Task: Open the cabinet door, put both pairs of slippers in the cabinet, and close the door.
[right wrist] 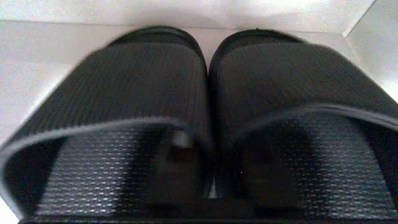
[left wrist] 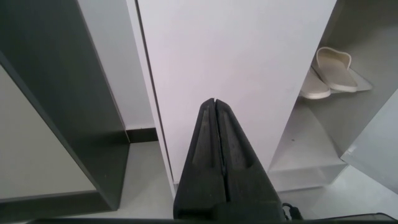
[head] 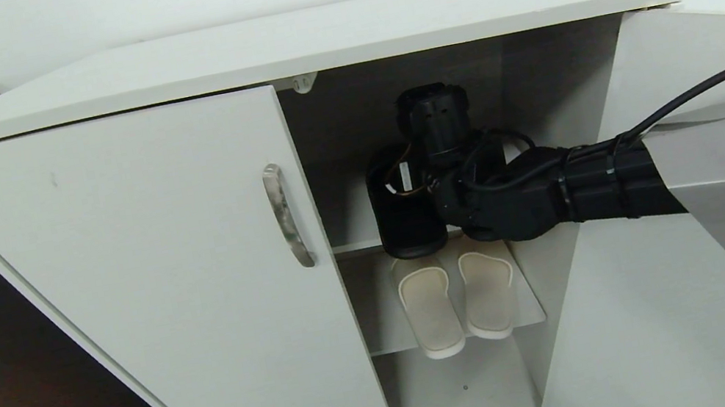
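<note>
- Inside the cabinet [head: 275, 47], at the upper shelf [head: 355, 246]: right gripper [head: 432, 195] looks clamped on the black slippers [head: 402, 204], pair side by side, lying flat, heels at the shelf's front edge.
- Free shelf space lies deeper in, so I'd guess push inward.
- White slippers [head: 458, 298] sit directly below, lengthwise front to back.
- Left gripper [left wrist: 215, 143], fingers pressed together, hangs outside facing the closed left door [head: 143, 272]; right arm's way nearer.

Left door [head: 143, 272] shut; black slippers [head: 401, 211] block upper shelf [head: 352, 231], white slippers [head: 458, 298] the lower shelf [head: 531, 312].
</note>
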